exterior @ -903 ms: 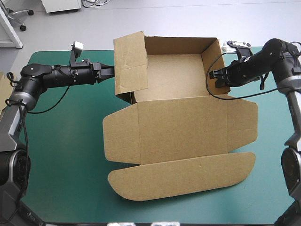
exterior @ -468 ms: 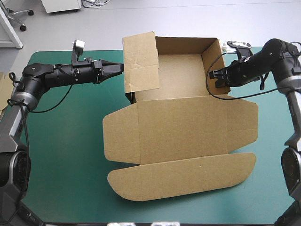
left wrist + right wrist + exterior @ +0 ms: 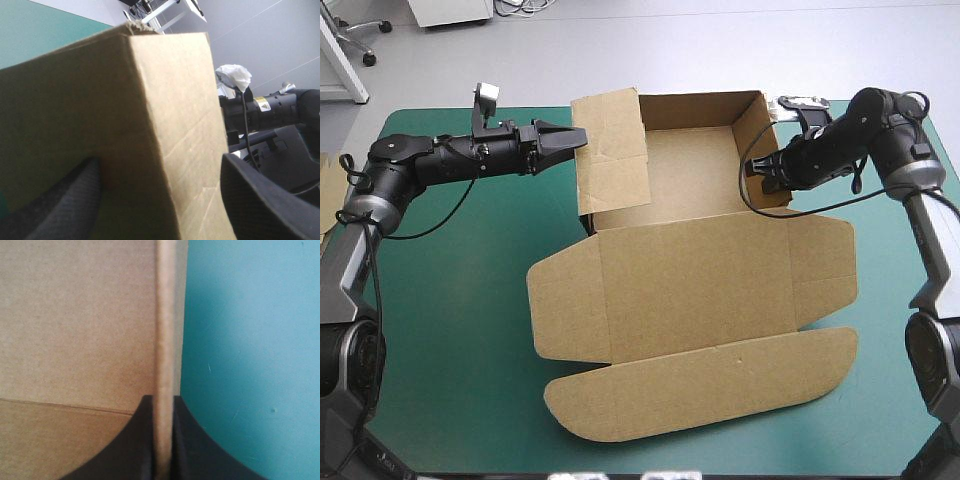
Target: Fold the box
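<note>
Right jaws pinch box (image 3: pixel 692 270) wall; left jaws straddle flap (image 3: pixel 612 150).

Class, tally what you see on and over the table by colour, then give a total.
Brown: 2, the box and an edge of board at the table's left edge
Black: 2, the left gripper and the right gripper
Teal-green: 1, the table cover
Total: 5

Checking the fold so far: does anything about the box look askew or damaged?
The box's left wall flap stands taller than the other walls, untucked, with the open left gripper straddling it; its top corner looks slightly frayed. The right gripper pinches the right wall.
</note>
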Motion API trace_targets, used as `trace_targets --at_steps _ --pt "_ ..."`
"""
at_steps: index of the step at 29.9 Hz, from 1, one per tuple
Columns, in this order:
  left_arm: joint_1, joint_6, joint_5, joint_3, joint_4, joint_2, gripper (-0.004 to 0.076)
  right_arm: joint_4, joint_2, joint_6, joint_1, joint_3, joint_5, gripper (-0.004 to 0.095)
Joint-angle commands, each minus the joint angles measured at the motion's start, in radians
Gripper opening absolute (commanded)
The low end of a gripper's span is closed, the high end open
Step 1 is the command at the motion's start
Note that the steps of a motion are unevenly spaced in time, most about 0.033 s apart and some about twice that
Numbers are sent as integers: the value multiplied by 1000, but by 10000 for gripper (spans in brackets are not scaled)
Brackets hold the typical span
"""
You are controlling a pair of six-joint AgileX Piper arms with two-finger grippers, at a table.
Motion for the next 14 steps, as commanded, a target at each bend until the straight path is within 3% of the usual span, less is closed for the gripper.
trace_targets --at_steps 1,5,14 --pt "-35 -10 43 -29 -41 -55 491 33 -46 37 22 -25 -51 -27" --pt "-100 -26 -34 -51 83 -55 491 -45 -42 93 56 -25 -53 -26" --pt "-184 -215 -152 -170 504 -55 485 -61 -42 145 81 -27 -72 -26"
